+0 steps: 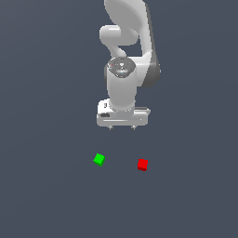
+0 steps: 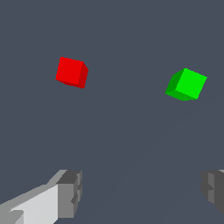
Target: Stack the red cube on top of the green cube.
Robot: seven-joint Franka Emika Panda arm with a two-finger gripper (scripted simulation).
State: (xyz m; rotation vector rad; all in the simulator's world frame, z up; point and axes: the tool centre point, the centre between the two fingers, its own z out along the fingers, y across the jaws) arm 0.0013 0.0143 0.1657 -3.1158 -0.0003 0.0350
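Nearest the wrist camera were the two fingers point(image 2: 65, 194) of the gripper point(image 1: 122, 127), spread wide with nothing between them, so the hand was empty and ready to close on something small. It hung above the floor point(image 1: 46, 195), clear of both cubes and nearer the arm's base than either; that height likely gave the wrist camera sight of both before any descent.

Going from the exterior view's left, the green cube point(image 1: 99, 159) rested on the floor, turned slightly askew. Toward the exterior view's right sat the red cube point(image 1: 142, 164), well apart from the green one and at about the same depth. Neither was touched. The stacking looked not yet begun: the red cube needed grasping first.
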